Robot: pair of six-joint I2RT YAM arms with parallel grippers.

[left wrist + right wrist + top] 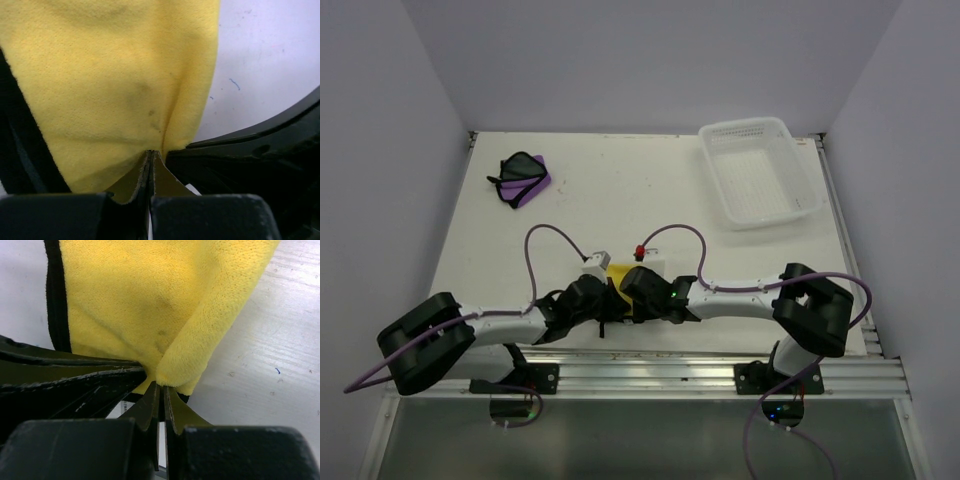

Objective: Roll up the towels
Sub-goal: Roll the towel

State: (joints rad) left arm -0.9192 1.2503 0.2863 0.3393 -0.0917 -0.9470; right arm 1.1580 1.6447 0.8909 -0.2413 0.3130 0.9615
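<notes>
The yellow towel (619, 277) lies near the table's front edge, mostly hidden between both grippers. My left gripper (601, 290) is shut on its near edge; in the left wrist view the yellow towel (115, 80) bunches out from my closed jaws (150, 152). My right gripper (633, 287) is shut on the same towel; in the right wrist view the towel (150, 305), with black edging at its left, folds out of the gripper (161, 385). The purple towel (524, 178) lies crumpled at the far left, black side partly up.
A white perforated basket (760, 170) stands at the far right corner. The small white box with a red plug is the wrist camera on my right gripper. The other arm's dark finger crosses each wrist view.
</notes>
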